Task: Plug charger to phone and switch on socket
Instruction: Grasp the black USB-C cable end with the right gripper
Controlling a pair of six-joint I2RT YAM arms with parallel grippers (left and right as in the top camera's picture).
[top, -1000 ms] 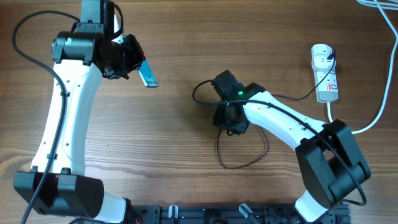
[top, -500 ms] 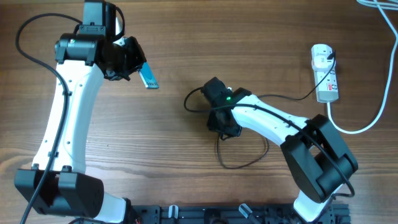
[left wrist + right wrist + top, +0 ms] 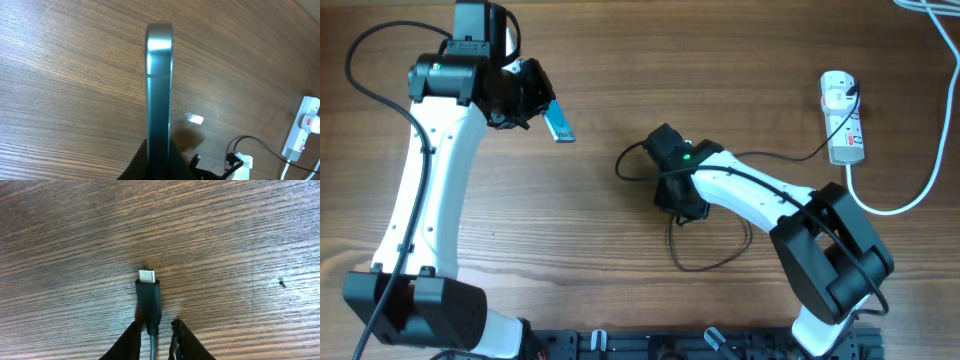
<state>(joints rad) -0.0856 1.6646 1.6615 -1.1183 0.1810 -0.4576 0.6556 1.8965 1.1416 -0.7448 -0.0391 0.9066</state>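
My left gripper (image 3: 538, 108) is shut on the phone (image 3: 559, 123) and holds it tilted above the table at the back left; the left wrist view shows the phone's thin blue-grey edge (image 3: 159, 90) rising from the fingers (image 3: 159, 165). My right gripper (image 3: 682, 205) is at the table's middle, part open around the charger's black plug (image 3: 148, 297), whose metal tip points away from the fingers (image 3: 155, 330) just above the wood. The thin black cable (image 3: 710, 262) loops under the right arm and runs to the white socket (image 3: 844, 118) at the far right.
A thick white cord (image 3: 920, 190) curves from the socket toward the right edge and back corner. The socket also shows in the left wrist view (image 3: 302, 132) at the lower right. The right arm's links stretch from the front right to the middle.
Over the last second my right gripper moved a little left and toward the phone, lowering over the plug. The left arm and phone barely shifted.
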